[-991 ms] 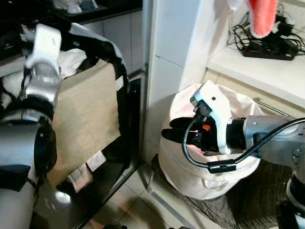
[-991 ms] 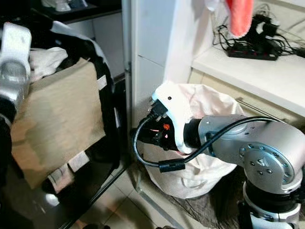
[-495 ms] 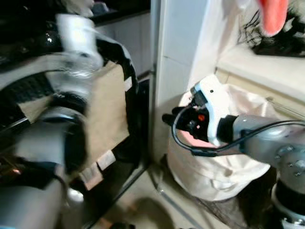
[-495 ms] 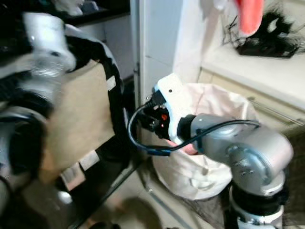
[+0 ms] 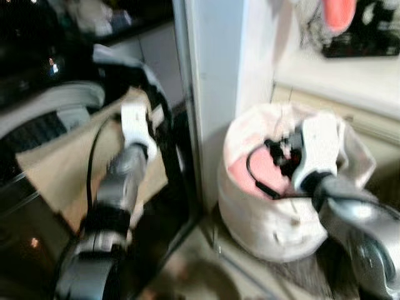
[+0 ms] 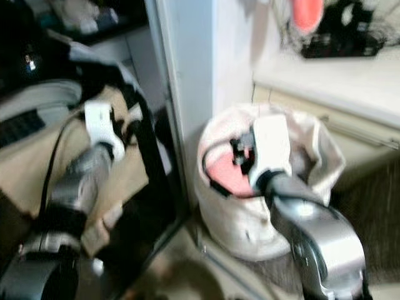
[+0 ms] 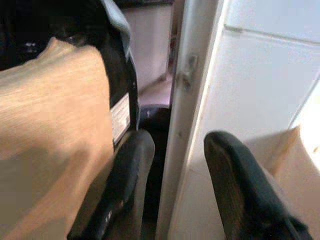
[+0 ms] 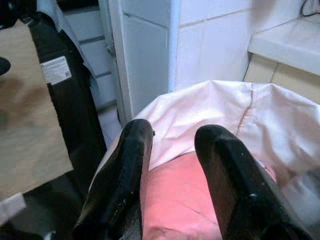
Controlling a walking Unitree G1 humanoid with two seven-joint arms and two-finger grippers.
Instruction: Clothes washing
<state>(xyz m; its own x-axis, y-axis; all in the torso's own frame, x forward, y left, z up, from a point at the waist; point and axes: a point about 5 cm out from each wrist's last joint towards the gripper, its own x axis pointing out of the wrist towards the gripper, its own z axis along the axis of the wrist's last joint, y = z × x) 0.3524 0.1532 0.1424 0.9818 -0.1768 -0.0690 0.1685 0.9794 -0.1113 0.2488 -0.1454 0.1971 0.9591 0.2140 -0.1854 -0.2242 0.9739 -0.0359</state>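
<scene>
Head views: right gripper [image 5: 281,150] now above the laundry bag [image 5: 275,219], as earlier; left gripper [image 5: 150,122] has swung right and down. Right wrist: fingers [image 8: 122,165] apart, empty, over pink cloth [image 8: 180,200] — soft, light; pinch a fold. Left wrist: fingers [image 7: 125,170] apart, empty, by tan cloth [image 7: 50,125].

The left arm is extended forward, its white wrist housing uppermost. The left end effector [image 7: 172,185] is presented with both black fingers [image 7: 117,185] spread apart, nothing held between them. The right arm is bent forward at the elbow. The right end effector [image 8: 172,185] is likewise parted, nothing gripped between its fingers [image 8: 227,185].
</scene>
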